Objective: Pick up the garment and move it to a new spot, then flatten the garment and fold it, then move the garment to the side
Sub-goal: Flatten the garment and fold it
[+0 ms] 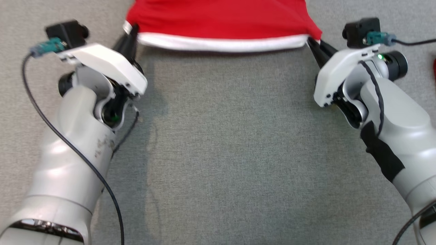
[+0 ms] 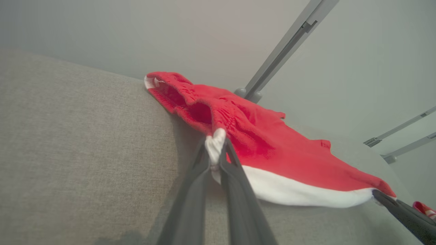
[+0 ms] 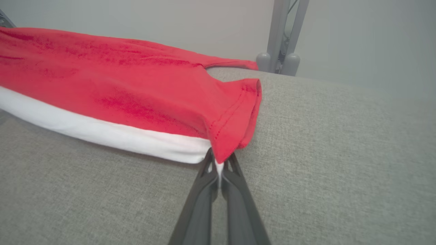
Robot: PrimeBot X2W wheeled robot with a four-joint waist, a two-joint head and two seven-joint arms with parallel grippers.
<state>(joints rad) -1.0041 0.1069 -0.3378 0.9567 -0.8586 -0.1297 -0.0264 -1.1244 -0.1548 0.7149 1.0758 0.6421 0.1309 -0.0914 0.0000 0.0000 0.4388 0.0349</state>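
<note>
One garment [image 1: 221,20] lies at the far end of the grey surface [image 1: 221,136]. It is soft red knit cloth with a single white band along its near edge, stretched in a shallow curve between two claws. The left claw [image 1: 131,32] pinches the garment's left corner and the right claw [image 1: 311,40] pinches the right corner. Each has two long dark fingers pressed together on the cloth. The surface is a coarse, woven grey fabric, flat and matte. Two pale, glossy forearms reach up from the bottom corners of the head view, each trailing a thin black cable. The left wrist view adds detail: a bunched white tuft of hem stands up between the closed left claw [image 2: 216,144], the red cloth [image 2: 272,146] is gathered and puckered along an open edge, and the right claw [image 2: 376,194] grips the far corner. A slanted grey metal rail [image 2: 289,37] rises behind. The right wrist view shows the stitched, folded hem of the garment [image 3: 119,85] hanging over the closed right claw [image 3: 218,163], with two upright grey posts [image 3: 282,34] on rounded feet beyond.
</note>
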